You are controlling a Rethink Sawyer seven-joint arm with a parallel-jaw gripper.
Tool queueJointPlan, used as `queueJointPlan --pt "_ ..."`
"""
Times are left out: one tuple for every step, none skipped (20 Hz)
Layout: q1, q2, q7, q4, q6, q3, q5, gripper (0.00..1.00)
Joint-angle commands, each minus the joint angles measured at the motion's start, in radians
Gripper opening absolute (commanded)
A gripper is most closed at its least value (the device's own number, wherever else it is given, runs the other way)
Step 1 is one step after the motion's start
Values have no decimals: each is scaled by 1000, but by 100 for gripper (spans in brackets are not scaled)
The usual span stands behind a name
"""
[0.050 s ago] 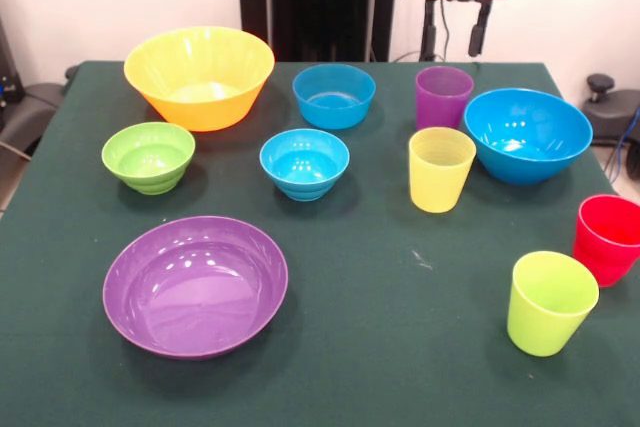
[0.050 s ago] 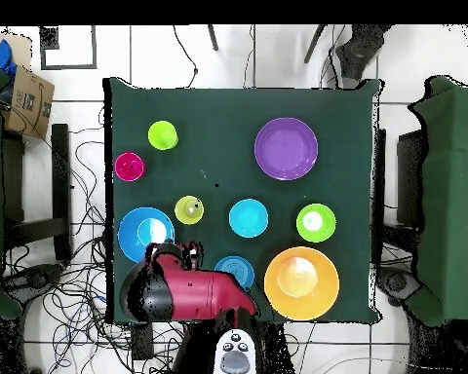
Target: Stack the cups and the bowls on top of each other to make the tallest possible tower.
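All pieces stand apart and upright on the green table (image 1: 400, 367); no tower is in view. Back row: yellow-orange bowl (image 1: 199, 77), small blue bowl (image 1: 334, 96), purple cup (image 1: 443, 97), large blue bowl (image 1: 527, 134). Middle: small green bowl (image 1: 148, 156), second small blue bowl (image 1: 304, 163), yellow cup (image 1: 440, 169). Front: purple bowl (image 1: 195, 285), lime green cup (image 1: 550, 302), red cup (image 1: 607, 239). My gripper (image 1: 456, 42) hangs open and empty just behind and above the purple cup. Overhead, the gripper (image 2: 175, 255) sits by the large blue bowl (image 2: 140, 232), and the arm hides the purple cup.
The red cup stands close to the table's edge. A cardboard box (image 2: 23, 93) and loose cables (image 2: 82, 195) lie on the floor beside the table. Green-covered furniture (image 2: 452, 195) flanks the table on the other side.
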Motion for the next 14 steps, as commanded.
queueJointPlan --pt "18 66 162 -35 103 -2 28 100" --pt "20 69 162 -37 104 -5 28 100" --pt "17 72 159 -39 103 -4 27 100" --pt "14 73 155 -41 104 -5 25 100" --pt "10 75 151 -43 104 -6 23 100" --pt "6 78 146 -50 109 -7 22 100" --pt "0 78 140 -52 113 -5 20 100" --pt "-4 76 136 -55 120 -3 20 100" --pt "-6 76 134 -57 124 -4 19 100" --pt "-6 77 135 -57 125 -2 20 100" --pt "-7 80 136 -56 125 0 21 100" --pt "-8 81 138 -54 125 3 22 100" --pt "-10 82 140 -51 125 6 24 100" --pt "-7 79 143 -49 129 3 24 100"
